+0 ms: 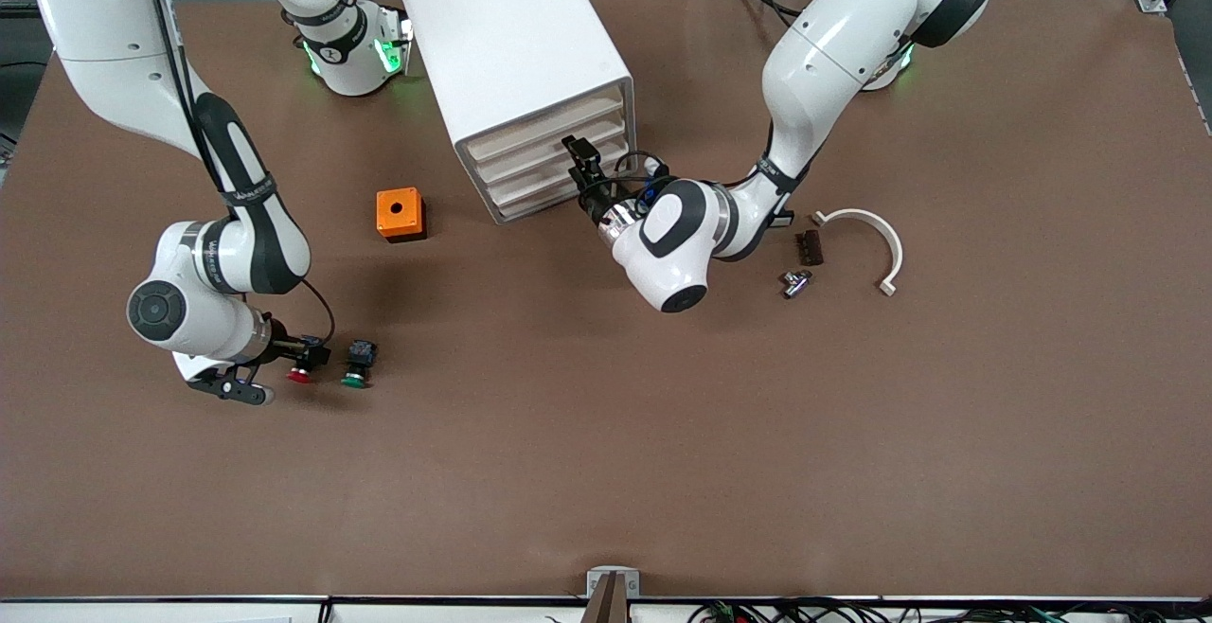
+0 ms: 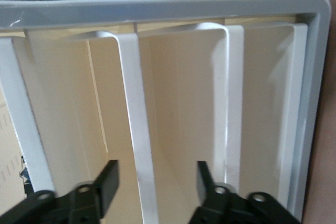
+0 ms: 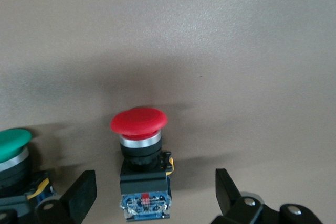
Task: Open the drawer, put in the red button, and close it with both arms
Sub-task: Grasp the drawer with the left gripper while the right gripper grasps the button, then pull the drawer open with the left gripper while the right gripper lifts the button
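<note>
Front view: brown table (image 1: 663,471), grey floor along its top edge | left gripper (image 2: 157,184) at cabinet (image 1: 516,55) drawer (image 2: 137,129) lip, fingers apart astride it | right gripper (image 3: 155,192) released around red button (image 3: 139,145), beside green button (image 1: 357,363)

We see a brown table (image 1: 606,471) bearing a white cabinet (image 1: 511,45) at twelve o'clock, an orange box (image 1: 400,214), the red button (image 1: 301,374) and green button (image 1: 357,364) at eight, and a white arc (image 1: 876,235) at three.
</note>
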Robot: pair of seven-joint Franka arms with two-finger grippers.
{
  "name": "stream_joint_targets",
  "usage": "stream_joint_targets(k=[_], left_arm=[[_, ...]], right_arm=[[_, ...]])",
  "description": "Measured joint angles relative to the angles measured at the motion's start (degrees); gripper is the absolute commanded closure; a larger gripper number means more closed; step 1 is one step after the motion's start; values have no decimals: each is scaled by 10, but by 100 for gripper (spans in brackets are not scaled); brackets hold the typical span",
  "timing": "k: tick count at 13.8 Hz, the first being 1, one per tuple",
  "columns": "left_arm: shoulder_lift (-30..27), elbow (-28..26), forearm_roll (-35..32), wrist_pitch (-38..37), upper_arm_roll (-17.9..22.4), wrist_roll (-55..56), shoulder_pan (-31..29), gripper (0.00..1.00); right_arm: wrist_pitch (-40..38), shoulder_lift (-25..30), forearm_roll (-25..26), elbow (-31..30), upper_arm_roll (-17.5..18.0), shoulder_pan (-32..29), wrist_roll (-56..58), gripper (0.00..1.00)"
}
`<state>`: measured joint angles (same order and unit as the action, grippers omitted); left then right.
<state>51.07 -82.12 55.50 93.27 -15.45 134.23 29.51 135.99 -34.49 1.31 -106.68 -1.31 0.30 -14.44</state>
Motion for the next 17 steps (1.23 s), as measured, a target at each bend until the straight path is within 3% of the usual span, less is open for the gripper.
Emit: stream_joint_targets(k=[1, 7, 11, 17], left_arm=[[0, 0, 0, 0, 0, 0, 1, 100], [0, 7, 4, -21, 4, 11, -11, 100], [0, 22, 3, -28, 11, 10, -66, 100], [2, 35, 3, -24, 12, -27, -111, 99]], right_arm=[[1, -3, 0, 0, 0, 0, 0, 0], [3, -10, 0, 0, 0, 1, 1, 3], [2, -11, 1, 0, 0, 2, 11, 39], [1, -10, 1, 2, 1, 2, 52, 65]])
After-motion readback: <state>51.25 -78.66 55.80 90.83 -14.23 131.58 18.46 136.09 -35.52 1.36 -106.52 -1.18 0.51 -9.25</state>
